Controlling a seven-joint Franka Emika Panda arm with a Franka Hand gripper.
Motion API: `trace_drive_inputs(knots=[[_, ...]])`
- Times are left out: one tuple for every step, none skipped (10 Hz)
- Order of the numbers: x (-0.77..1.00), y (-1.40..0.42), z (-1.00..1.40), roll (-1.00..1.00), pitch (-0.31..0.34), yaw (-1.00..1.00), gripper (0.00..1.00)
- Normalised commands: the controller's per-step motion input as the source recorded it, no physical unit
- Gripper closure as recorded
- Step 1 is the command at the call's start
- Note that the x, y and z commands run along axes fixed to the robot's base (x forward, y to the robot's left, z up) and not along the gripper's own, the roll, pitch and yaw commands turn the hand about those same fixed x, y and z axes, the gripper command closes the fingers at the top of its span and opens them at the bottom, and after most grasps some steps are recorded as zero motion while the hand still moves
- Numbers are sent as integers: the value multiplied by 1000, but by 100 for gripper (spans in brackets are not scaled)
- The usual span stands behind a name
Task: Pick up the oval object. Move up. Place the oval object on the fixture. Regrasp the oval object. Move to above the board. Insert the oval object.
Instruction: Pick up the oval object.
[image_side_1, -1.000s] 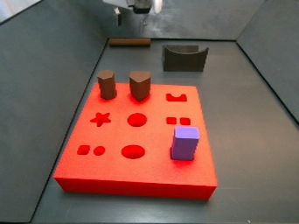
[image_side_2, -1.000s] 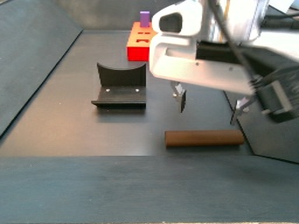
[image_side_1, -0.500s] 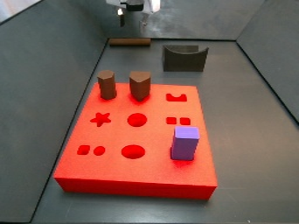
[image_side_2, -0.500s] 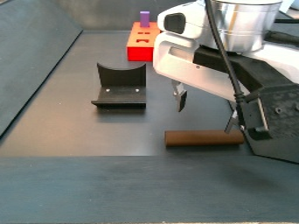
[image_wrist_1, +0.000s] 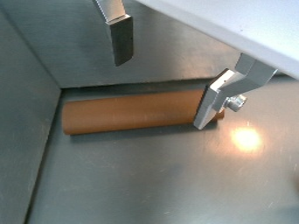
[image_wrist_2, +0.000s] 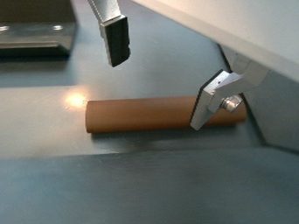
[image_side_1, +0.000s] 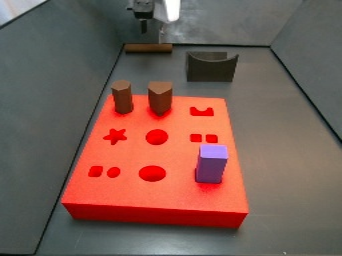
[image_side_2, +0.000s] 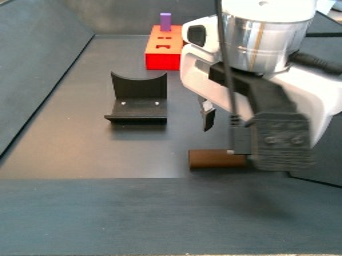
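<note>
Your gripper (image_wrist_2: 158, 74) has come down over the last second: in a side view it now hides the right end of the long dark-brown oval object (image_side_2: 207, 159), which lies flat on the grey surface (image_side_2: 80, 205) near the wall, so you are closing in on the first pick-up. The arm hangs wrist-down, jaws apart and still above the peg (image_wrist_1: 128, 114), with silver fingers (image_wrist_2: 115, 39) not yet touching it.

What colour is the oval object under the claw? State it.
Brown; the oval object shows best in a wrist view, lying below the open claw.
</note>
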Motion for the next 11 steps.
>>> trace_drive_inputs(knots=[[49, 0, -149, -381, -300, -691, 0], [123, 0, -46, -477, -323, -606, 0], [131, 0, -40, -494, -324, -594, 0], [9, 0, -94, -409, -309, -674, 0], [0, 0, -111, -390, -301, -689, 0], [9, 0, -131, -389, -296, -683, 0], [191, 0, -249, -403, -183, -571, 0], [206, 0, -183, -451, -191, -491, 0], [109, 0, -17, -497, -307, -557, 0], [46, 0, 0, -496, -314, -589, 0], [0, 0, 0, -500, -309, -580, 0]])
